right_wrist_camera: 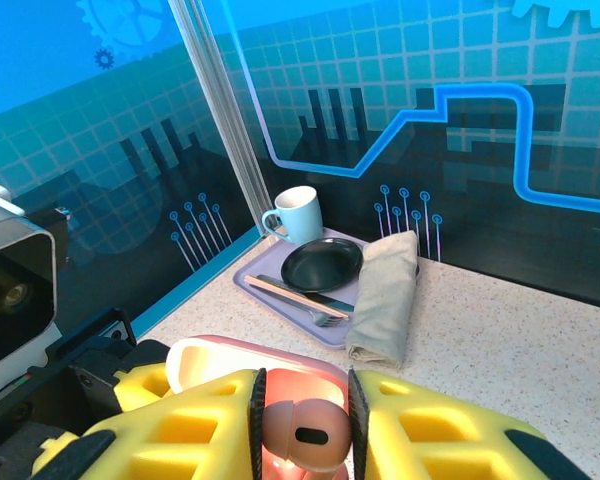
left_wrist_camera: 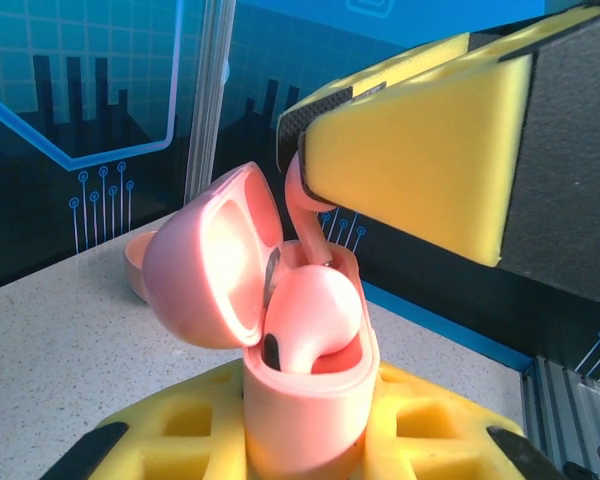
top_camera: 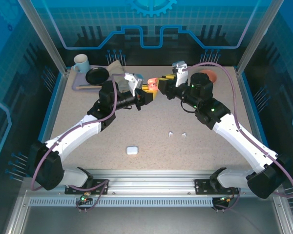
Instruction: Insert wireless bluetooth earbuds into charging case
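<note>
Clamps open pink case (left_wrist_camera: 305, 400) upright in left gripper (top_camera: 145, 96), with lid tipped back. Pinches pink earbud (right_wrist_camera: 302, 430) tight between right gripper (top_camera: 159, 84) pads, with stem at case mouth, just beside seated pink bud (left_wrist_camera: 310, 310). Leaves left white bud (top_camera: 171, 133) and right white bud (top_camera: 184, 134) near each other on table (top_camera: 88, 161), apart from white case (top_camera: 132, 150).
</note>
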Available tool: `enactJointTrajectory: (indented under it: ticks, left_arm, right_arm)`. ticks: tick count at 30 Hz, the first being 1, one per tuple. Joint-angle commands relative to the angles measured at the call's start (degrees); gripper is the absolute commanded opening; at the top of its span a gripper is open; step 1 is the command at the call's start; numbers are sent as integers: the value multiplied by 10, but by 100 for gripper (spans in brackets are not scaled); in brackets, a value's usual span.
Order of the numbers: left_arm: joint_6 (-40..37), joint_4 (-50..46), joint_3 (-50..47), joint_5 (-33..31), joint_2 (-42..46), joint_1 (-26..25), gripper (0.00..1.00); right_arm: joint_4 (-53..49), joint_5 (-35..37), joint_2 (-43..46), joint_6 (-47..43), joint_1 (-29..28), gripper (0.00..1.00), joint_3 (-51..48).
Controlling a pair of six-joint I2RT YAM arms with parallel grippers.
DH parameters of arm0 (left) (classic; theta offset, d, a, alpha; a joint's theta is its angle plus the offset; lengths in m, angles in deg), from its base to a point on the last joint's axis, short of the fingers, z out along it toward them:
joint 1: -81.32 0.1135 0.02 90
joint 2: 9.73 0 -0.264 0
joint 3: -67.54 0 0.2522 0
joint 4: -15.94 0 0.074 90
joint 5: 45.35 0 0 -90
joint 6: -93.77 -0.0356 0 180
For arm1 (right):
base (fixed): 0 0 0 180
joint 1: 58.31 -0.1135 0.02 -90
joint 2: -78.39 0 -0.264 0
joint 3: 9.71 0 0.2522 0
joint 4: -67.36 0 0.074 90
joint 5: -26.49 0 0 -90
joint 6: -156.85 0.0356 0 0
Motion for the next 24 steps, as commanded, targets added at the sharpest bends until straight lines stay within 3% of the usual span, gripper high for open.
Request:
enactJointTrajectory:
  ticks: [1,18,24]
  left_arm:
    - [-13,15,23,-6,17,-4,0]
    - [-10,22,24,-18,9,-4,0]
    - [-7,26,22,-19,7,-4,0]
  right_arm:
    - [3,-19,1,4,9,28,-4]
    - [-12,-87,-9,-14,-7,27,5]
    - [-23,-73,-12,-22,-14,28,7]
